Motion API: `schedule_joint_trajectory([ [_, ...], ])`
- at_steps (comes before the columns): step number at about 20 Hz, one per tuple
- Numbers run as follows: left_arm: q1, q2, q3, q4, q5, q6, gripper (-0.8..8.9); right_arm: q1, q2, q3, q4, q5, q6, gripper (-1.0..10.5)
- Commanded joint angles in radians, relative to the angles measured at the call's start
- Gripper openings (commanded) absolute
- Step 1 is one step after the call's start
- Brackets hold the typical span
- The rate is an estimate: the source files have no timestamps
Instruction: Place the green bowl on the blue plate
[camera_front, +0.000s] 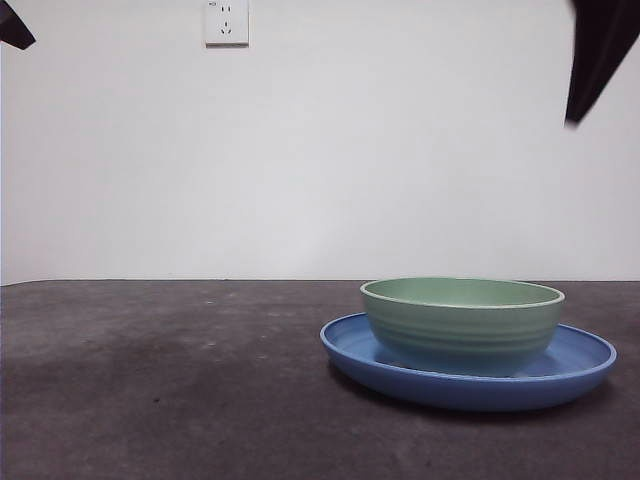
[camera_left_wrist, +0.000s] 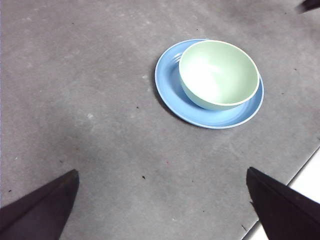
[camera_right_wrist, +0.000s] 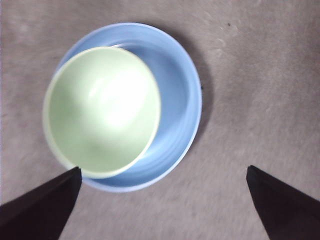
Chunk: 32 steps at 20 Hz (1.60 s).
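Dark grey matte surface (camera_front: 150, 380) w/ plain white wall behind. Left hand (camera_left_wrist: 160, 210) wide open, empty, well apart from the dishes. Pale mint-green ridged round bowl (camera_front: 462, 325) sits upright in wide glossy blue round plate (camera_front: 580, 365). Right hand (camera_right_wrist: 162, 205) above them, spread wide, gripping nothing.
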<state>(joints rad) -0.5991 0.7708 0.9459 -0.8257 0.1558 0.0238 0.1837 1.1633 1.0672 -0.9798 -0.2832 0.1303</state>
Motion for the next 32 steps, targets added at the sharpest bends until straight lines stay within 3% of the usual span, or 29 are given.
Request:
schedule_joint_trajectory([
  [1, -0.003, -0.001, 0.011, 0.012, 0.003, -0.010, 7.19, -0.035, 0.117, 0.013, 0.061, -0.006, -0.031, 5.7],
  [4, -0.003, -0.002, 0.011, 0.012, 0.003, -0.009, 7.19, -0.067, 0.243, 0.013, 0.108, -0.005, -0.053, 4.8],
  [8, -0.003, -0.002, 0.011, 0.017, 0.003, -0.009, 7.19, -0.085, 0.378, 0.013, 0.156, -0.008, -0.079, 4.7],
  [12, -0.003, -0.002, 0.011, 0.019, 0.003, -0.009, 7.19, -0.084, 0.452, 0.013, 0.212, -0.035, -0.090, 3.6],
  [22, -0.003, -0.007, 0.011, 0.042, 0.003, -0.014, 7.19, -0.082, 0.540, 0.013, 0.254, -0.092, -0.095, 3.2],
  [24, -0.003, -0.011, 0.011, 0.041, 0.003, -0.014, 7.19, -0.082, 0.559, 0.012, 0.257, -0.143, -0.107, 3.1],
  [32, -0.003, -0.013, 0.011, 0.041, 0.003, -0.014, 7.19, -0.076, 0.577, 0.012, 0.271, -0.162, -0.110, 1.3],
])
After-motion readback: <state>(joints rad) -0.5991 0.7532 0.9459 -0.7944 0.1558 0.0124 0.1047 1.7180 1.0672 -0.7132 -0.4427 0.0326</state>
